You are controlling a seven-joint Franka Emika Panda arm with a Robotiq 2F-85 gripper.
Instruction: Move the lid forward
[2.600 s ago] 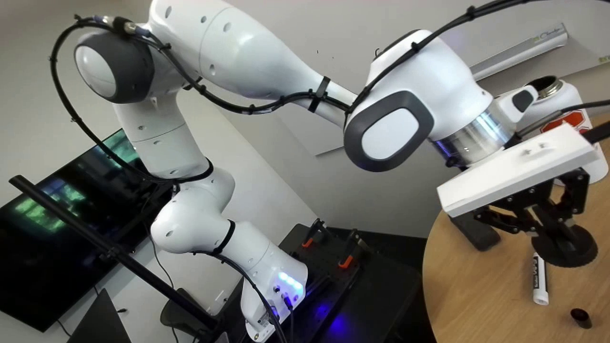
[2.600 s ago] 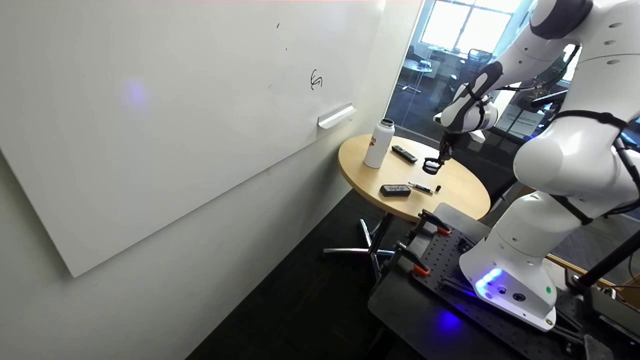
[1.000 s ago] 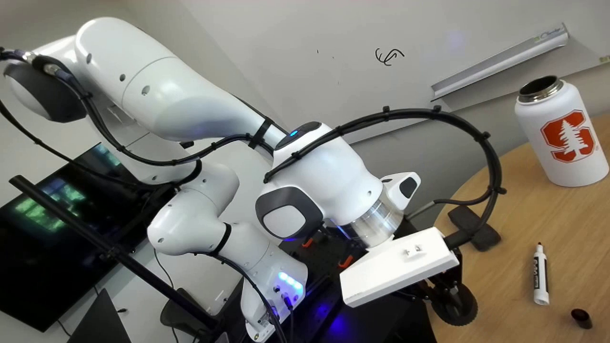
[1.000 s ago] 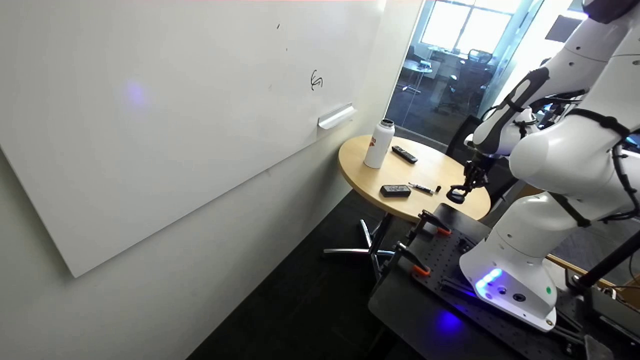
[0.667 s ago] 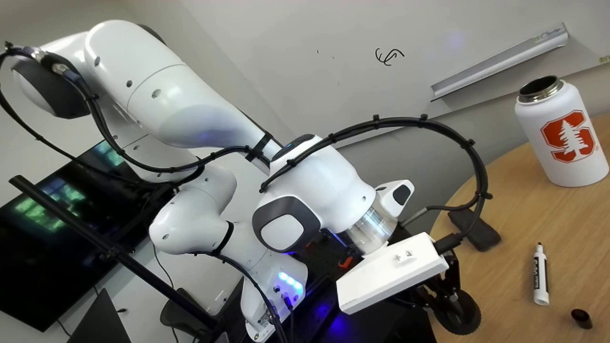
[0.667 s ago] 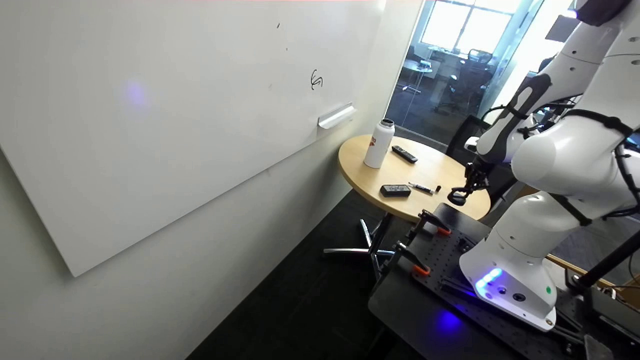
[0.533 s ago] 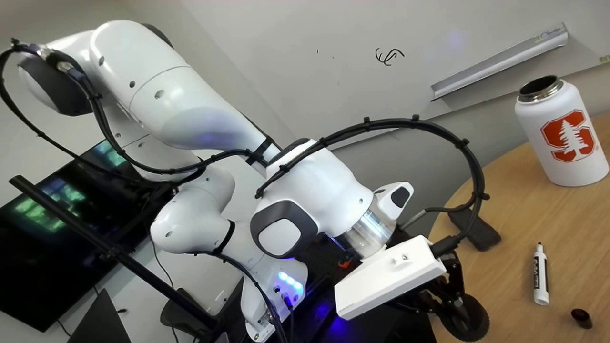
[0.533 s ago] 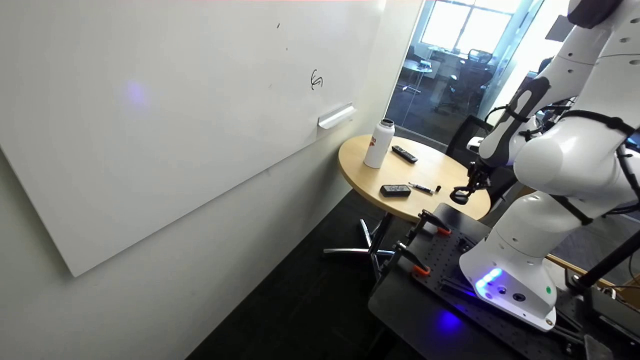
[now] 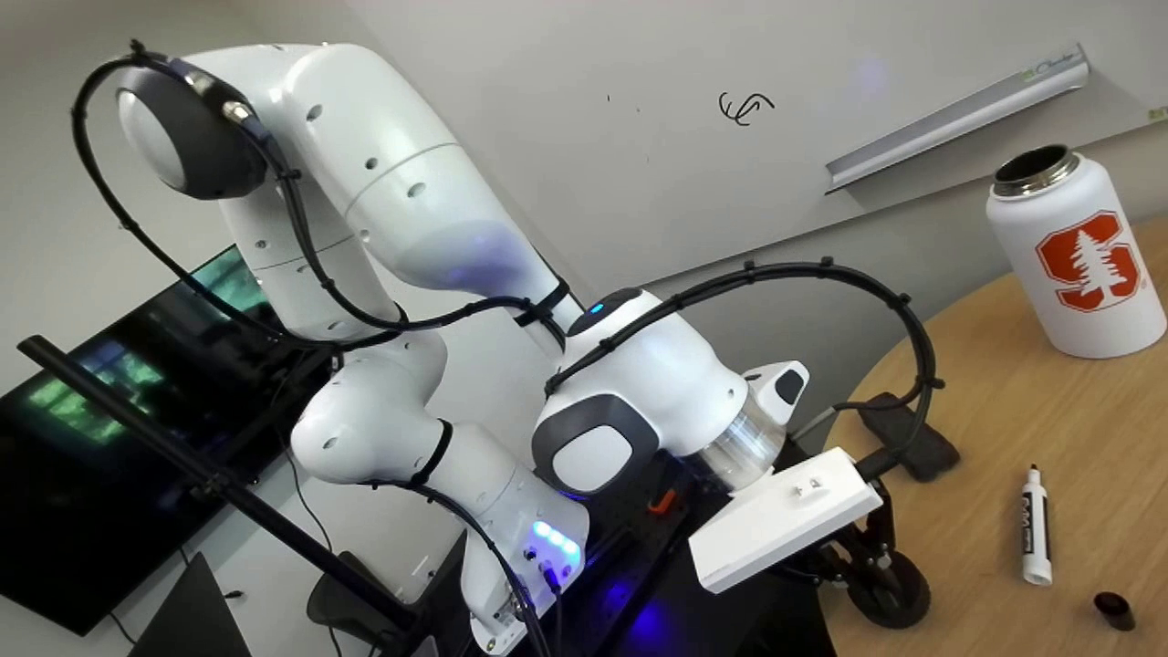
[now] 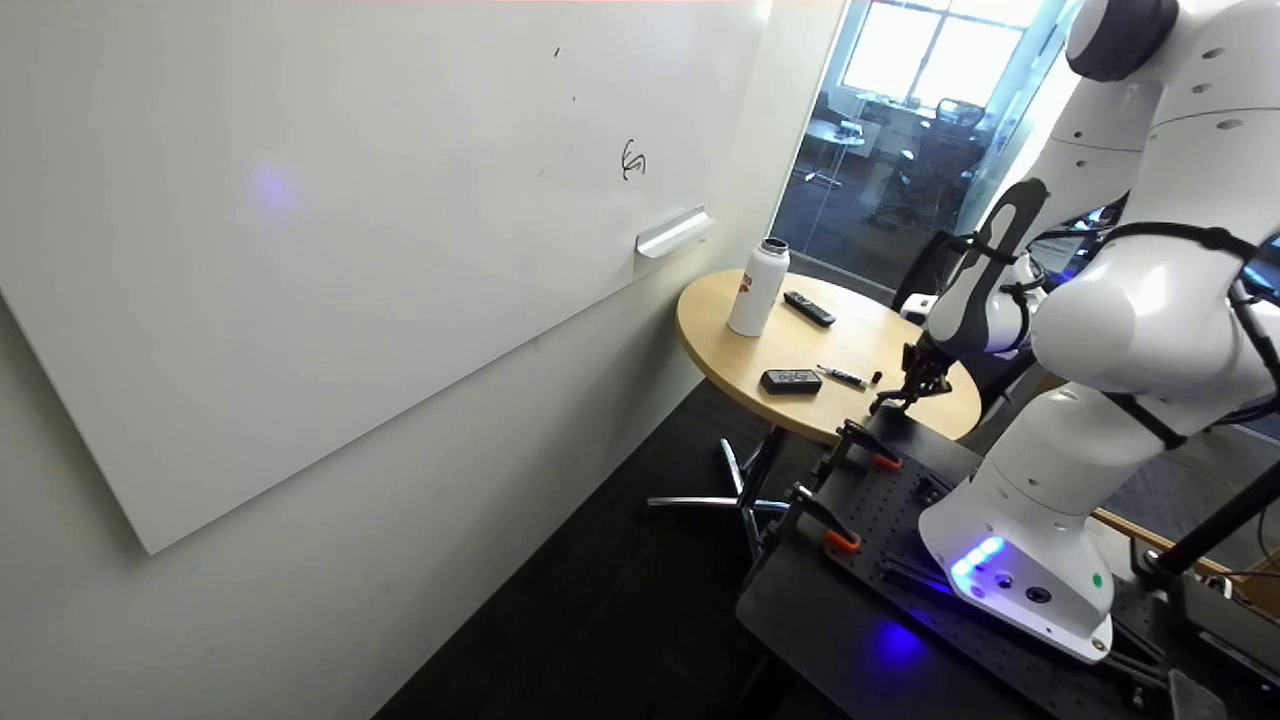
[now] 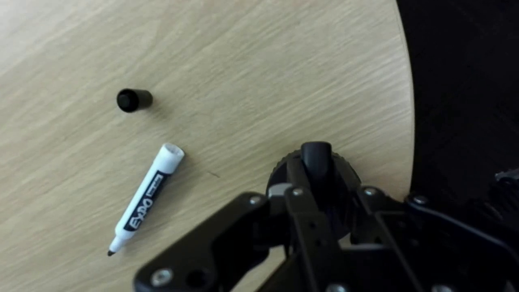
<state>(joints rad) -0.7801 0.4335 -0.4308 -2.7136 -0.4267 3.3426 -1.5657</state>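
The lid is a black round cap with a ribbed rim and a raised loop. It shows in both exterior views, low over the round wooden table near the edge on the robot base's side. I cannot tell whether it touches the table. My gripper has its fingers close on both sides of the loop, shut on it; the gripper also shows in both exterior views. The fingers and linkage hide part of the lid in the wrist view. The white bottle stands upright and uncapped.
An uncapped white marker lies on the table, with its small black cap near its end. A flat black block and a black remote lie there too. Clamps with orange tips stand on the base table.
Over the last seconds my gripper carried the lid from over the table's middle to the edge near the base. In the last half second both moved slightly along that edge. Marker and bottle stayed.
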